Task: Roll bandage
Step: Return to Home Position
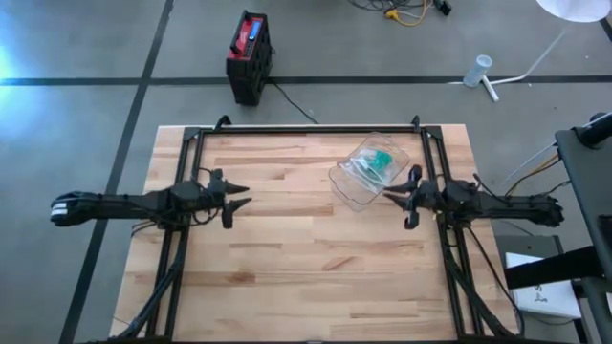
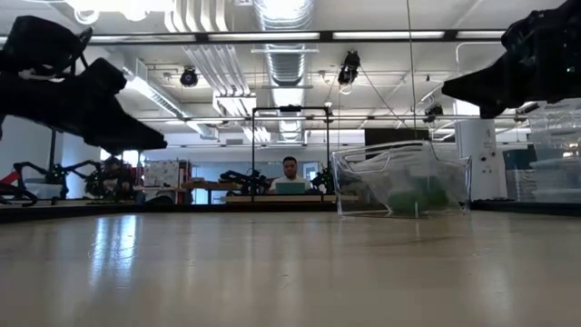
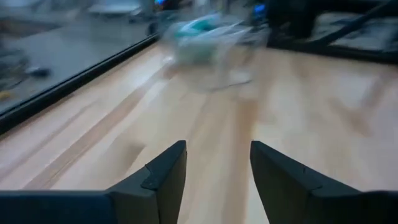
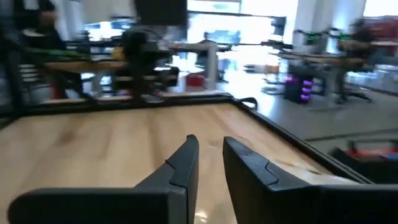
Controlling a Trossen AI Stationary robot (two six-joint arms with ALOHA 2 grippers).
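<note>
A clear plastic container (image 1: 366,172) stands on its base on the wooden table (image 1: 287,258), right of the middle toward the far edge. Something green, the bandage (image 1: 382,161), lies inside it and shows through the wall in the low view (image 2: 416,196). My left gripper (image 1: 247,196) hovers over the table's left part, pointing toward the right, open with nothing between its fingers (image 3: 217,155). My right gripper (image 1: 387,197) hovers beside the container's near right corner, pointing left, with a narrow empty gap between its fingers (image 4: 210,149).
A black metal frame (image 1: 306,128) runs along the table's far edge and down both sides by the arms' bases. The table's middle and near part is bare wood. A red and black box (image 1: 250,55) stands on the floor beyond the table. A person sits far off in the room (image 2: 290,173).
</note>
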